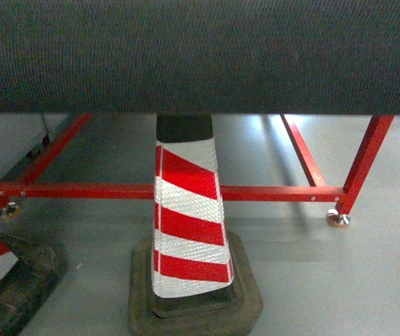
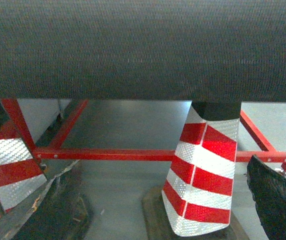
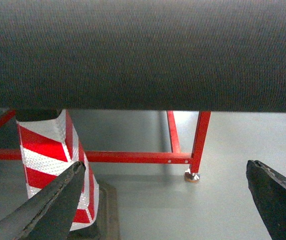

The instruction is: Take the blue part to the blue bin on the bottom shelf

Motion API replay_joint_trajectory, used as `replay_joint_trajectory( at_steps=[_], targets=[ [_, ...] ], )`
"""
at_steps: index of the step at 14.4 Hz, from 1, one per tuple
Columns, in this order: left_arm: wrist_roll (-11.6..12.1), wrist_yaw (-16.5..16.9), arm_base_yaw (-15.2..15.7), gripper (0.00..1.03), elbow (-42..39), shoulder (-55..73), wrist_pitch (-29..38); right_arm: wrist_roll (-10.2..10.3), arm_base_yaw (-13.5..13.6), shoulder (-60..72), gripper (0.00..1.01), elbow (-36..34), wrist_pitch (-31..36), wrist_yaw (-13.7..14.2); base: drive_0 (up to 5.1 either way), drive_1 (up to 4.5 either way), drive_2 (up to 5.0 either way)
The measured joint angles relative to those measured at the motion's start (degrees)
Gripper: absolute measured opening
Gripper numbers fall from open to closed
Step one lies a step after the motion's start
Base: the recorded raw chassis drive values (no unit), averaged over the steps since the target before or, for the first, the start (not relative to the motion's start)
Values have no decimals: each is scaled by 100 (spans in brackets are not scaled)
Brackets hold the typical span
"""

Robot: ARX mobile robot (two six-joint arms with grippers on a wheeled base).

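Beneath a dark mat (image 1: 200, 56), both pincers gape empty.

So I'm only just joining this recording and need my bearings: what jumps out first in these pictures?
First, the red-and-white striped cone on its dark base, standing on the grey floor in the centre of the head view. Above it a dark textured surface fills the top of every view, carried on a red metal frame. Both wrist views show open dark fingers, holding nothing; no blue part or bin appears.

Grey floor (image 1: 291, 280) beneath a red-framed table (image 1: 186, 191).
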Motion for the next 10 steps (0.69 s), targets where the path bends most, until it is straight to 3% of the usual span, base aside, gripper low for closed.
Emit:
replay_joint_trajectory(
  at_steps=[10],
  targets=[
    [-2, -9, 0, 98, 0, 0, 0, -7, 0, 0, 98, 0, 9, 0, 0, 0, 0]
  ],
)
